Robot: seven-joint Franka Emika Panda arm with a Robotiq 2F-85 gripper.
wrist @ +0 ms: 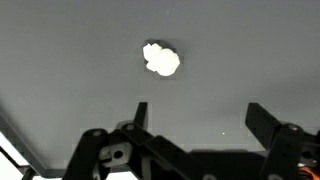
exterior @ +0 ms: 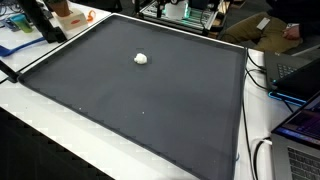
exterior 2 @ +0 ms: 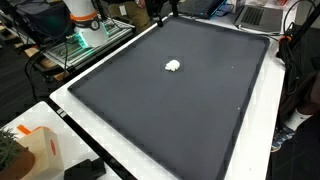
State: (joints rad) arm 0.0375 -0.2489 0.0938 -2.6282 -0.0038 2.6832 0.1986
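A small white crumpled lump (wrist: 160, 59) lies on a large dark grey mat (wrist: 60, 60). In the wrist view my gripper (wrist: 200, 112) hangs above the mat, open, with nothing between its two black fingers (wrist: 259, 118). The lump sits ahead of the fingertips, slightly left of the gap's middle and apart from both fingers. In both exterior views the lump (exterior: 141, 59) (exterior 2: 173, 66) rests alone on the mat (exterior: 150, 110) (exterior 2: 180, 115), toward its far part. The gripper itself shows only at the top edge of both exterior views.
The mat lies on a white table (exterior 2: 100, 130). Laptops (exterior: 300, 130) and cables stand along one side. An orange-and-white box (exterior 2: 40, 150) sits by a corner. The robot's base (exterior 2: 82, 18) and cluttered desks lie beyond the far edge.
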